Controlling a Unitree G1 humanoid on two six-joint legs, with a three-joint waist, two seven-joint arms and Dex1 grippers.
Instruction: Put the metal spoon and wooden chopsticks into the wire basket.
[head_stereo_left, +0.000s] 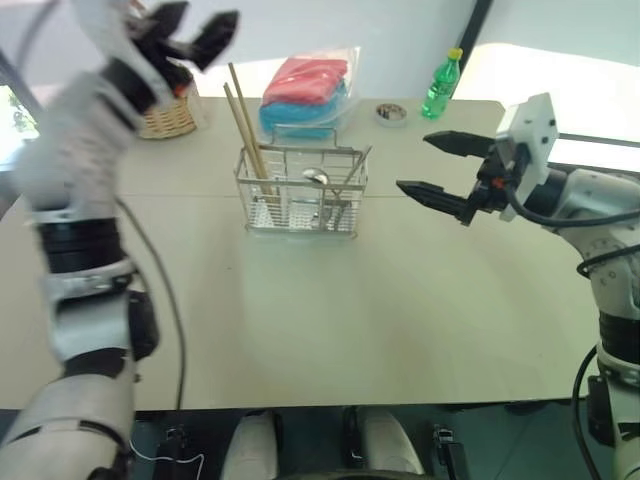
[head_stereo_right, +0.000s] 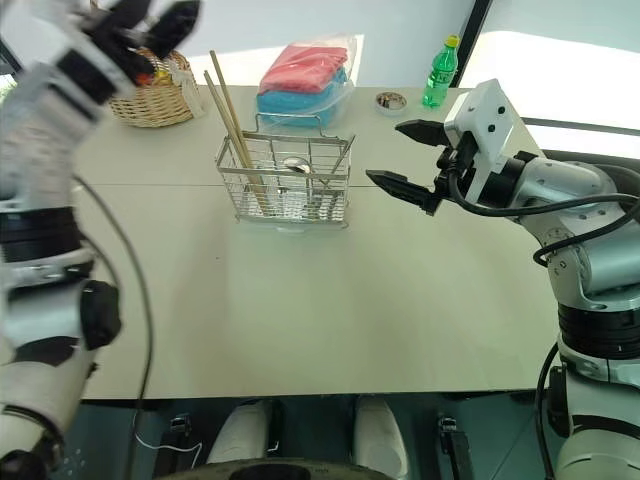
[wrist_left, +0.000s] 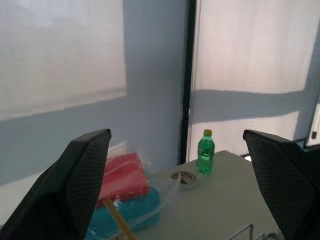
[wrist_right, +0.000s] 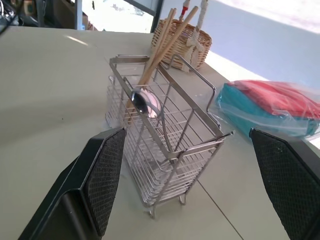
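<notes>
Left gripper raised — fingers apart

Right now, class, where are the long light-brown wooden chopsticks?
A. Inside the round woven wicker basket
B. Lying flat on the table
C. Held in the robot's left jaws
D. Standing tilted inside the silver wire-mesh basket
D: the long light-brown wooden chopsticks stand tilted in the silver wire-mesh basket, their tops rising above its rim, beside the shiny metal spoon.

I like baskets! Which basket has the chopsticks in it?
The wire basket in the table's middle holds the chopsticks and spoon. The wicker basket at the back corner doesn't.
</notes>
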